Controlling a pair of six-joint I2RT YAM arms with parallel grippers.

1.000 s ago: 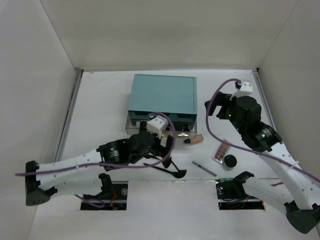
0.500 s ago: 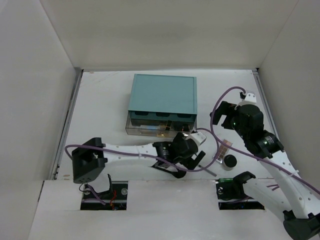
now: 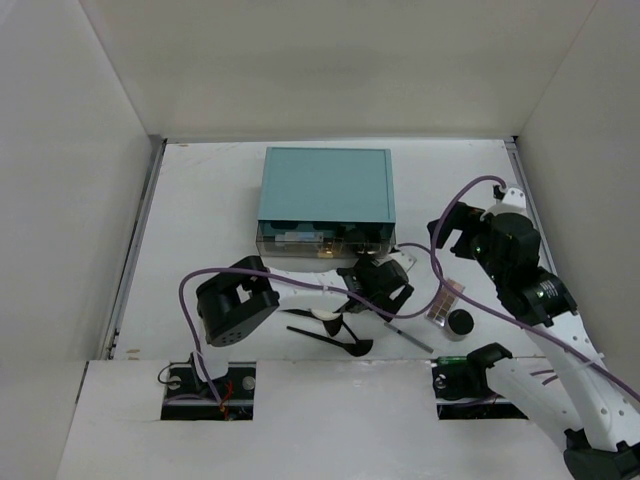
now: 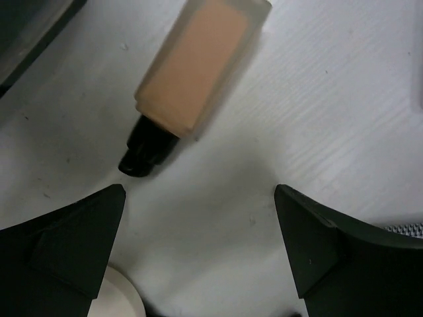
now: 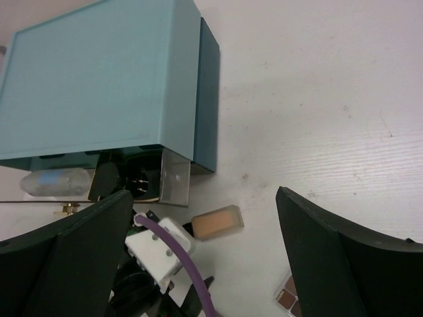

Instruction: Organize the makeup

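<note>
Nearest on the tabletop (image 3: 200,200), black brushes (image 3: 350,345) are seen lying just on the near side of the left arm. A thin pencil (image 3: 408,337) is laid to their right. Right of the pencil a black jar (image 3: 460,322) is stood upright, and a palette (image 3: 446,300) is placed just beyond it.

The left gripper (image 4: 198,191) is held low over the middle of the tabletop. Its jaws are spread wide and nothing is caught between them. A round cream puff (image 4: 122,302) is partly hidden behind one finger at the near edge of the wrist view. Just past the fingertips the tan tube (image 4: 198,66) is laid on its side, with its black cap turned toward the gripper. It is touched by neither finger.

The right gripper (image 5: 201,198) is held higher, above the right part of the tabletop and well apart from the makeup. Its jaws are likewise parted and empty.

Farthest, the teal drawer box (image 3: 325,185) is set at the centre. At its near face a clear drawer (image 5: 175,183) is seen standing open, and a clear bottle (image 5: 56,181) is laid on its side inside it.
</note>
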